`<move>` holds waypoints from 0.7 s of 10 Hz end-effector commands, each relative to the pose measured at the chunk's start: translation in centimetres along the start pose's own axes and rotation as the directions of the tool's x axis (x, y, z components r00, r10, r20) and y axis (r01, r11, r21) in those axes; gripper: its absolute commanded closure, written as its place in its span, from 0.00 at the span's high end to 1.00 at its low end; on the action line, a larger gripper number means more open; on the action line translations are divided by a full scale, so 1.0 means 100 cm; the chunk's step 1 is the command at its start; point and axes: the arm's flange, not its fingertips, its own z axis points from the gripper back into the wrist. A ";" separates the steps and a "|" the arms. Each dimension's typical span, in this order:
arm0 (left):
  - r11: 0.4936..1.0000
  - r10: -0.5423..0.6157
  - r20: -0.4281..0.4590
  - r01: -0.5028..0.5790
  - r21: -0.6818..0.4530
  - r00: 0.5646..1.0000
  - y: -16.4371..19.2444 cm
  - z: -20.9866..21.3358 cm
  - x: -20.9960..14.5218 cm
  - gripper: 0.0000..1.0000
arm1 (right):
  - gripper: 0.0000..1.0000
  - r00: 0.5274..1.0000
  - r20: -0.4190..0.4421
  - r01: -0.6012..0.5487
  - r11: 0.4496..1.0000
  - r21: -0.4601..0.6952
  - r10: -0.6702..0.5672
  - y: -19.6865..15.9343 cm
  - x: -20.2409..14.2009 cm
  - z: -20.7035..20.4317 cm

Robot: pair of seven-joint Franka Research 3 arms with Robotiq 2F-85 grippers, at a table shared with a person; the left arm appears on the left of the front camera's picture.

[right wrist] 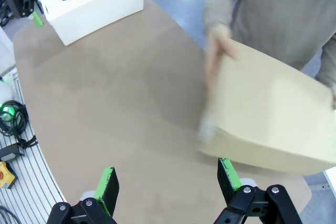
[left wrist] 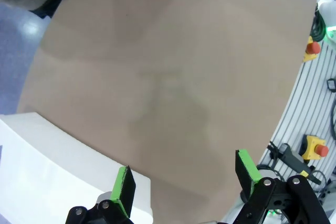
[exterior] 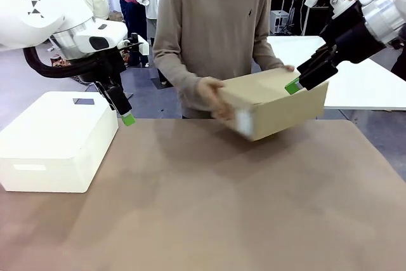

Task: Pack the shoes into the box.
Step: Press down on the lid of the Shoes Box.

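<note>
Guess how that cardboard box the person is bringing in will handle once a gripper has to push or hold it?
The closed cardboard box has flat, unbent faces while carried tilted, so probably fairly stiff. The person's hands hold it clear of the table, so likely light for its size. Its smooth, broad sides look wider than the open right gripper, so pushing probably suits better than pinching.

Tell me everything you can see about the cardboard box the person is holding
The cardboard box is plain tan, closed, with a pale label on one end, blurred. The person's hands grip both ends, holding it tilted, end corner low, at the table's far edge. Neither gripper touches it.
</note>
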 end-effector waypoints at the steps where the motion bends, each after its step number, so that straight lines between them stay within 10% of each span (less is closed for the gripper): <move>1: 1.000 -0.003 -0.005 0.003 -0.002 1.000 0.000 0.002 0.001 1.00 | 1.00 1.000 -0.004 0.015 1.000 -0.011 -0.015 -0.001 0.003 0.000; 7: 1.000 -0.003 -0.005 0.003 -0.002 1.000 0.000 0.002 0.001 1.00 | 1.00 1.000 -0.004 0.015 1.000 -0.011 -0.015 -0.001 0.003 0.000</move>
